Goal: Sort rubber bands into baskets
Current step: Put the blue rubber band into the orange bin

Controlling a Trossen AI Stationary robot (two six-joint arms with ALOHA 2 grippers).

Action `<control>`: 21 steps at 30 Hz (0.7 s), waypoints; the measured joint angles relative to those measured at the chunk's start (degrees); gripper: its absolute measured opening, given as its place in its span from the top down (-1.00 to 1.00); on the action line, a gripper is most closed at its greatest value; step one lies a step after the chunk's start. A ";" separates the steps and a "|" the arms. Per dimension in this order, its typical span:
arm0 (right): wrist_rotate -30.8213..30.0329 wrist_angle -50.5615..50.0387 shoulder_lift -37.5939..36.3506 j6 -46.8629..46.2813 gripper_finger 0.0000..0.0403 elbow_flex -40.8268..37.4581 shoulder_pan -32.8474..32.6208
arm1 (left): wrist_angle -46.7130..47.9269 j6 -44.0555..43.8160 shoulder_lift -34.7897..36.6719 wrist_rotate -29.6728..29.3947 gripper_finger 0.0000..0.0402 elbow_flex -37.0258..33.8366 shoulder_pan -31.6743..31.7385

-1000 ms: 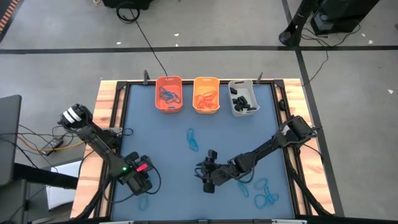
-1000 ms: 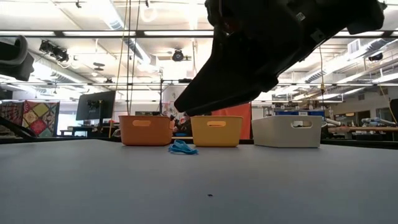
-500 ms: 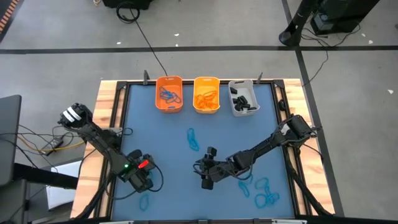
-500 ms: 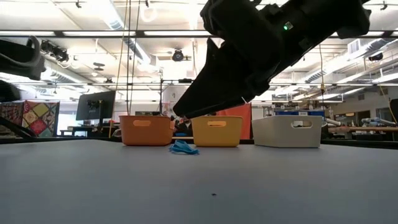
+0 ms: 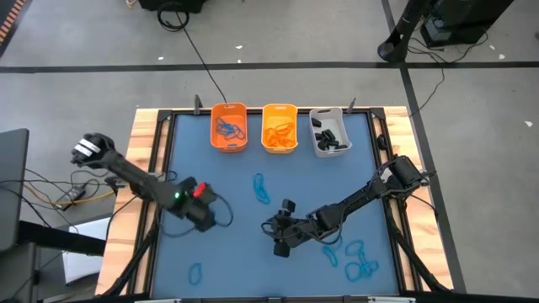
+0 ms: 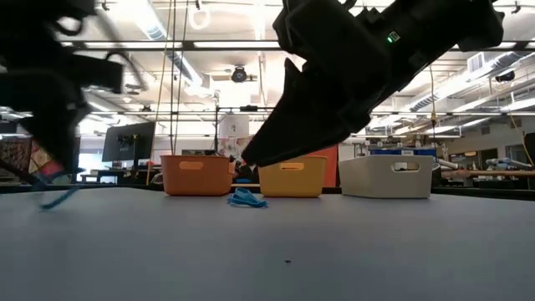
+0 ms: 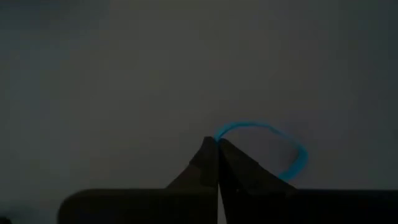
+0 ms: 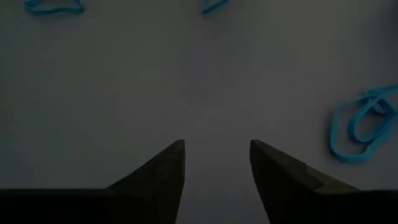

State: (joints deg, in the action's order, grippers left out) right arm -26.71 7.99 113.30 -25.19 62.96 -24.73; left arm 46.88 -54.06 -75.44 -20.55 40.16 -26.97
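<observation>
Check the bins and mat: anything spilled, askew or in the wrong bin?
Nothing stands out. Orange bin holds blue bands, yellow bin orange ones, grey bin black ones, all upright in a row. Loose blue bands on the mat are just unsorted.

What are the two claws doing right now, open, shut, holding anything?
Left gripper: shut on a blue rubber band, above the mat.
Right gripper: open, holding nothing.

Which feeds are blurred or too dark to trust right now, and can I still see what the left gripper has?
Low view: the left arm is motion-smeared and backlit by ceiling lights, so the blue band under it is only a streak. Left wrist view: dim but usable, the left gripper is shut on a blue rubber band. Right wrist view: dark, with the right gripper open. High view: evenly lit.
</observation>
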 joint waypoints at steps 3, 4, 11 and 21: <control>-0.02 -1.60 0.00 -1.19 0.08 0.00 -0.17 | -0.01 5.01 3.13 -3.23 0.98 0.00 5.65; -0.10 -2.09 0.00 -1.74 0.09 0.00 -0.28 | -0.08 7.02 4.14 -3.74 0.98 0.05 7.65; -0.74 -4.98 0.00 -4.98 0.18 0.00 -1.36 | -1.48 21.13 9.81 -4.27 0.98 0.09 23.07; -2.72 -8.67 0.00 -8.17 0.27 0.00 -1.92 | -14.33 40.23 11.00 3.64 0.99 0.57 43.65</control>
State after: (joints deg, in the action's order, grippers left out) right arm -29.43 -0.68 113.30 -33.36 62.96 -26.65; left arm 32.55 -13.83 -64.44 -16.91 40.73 16.68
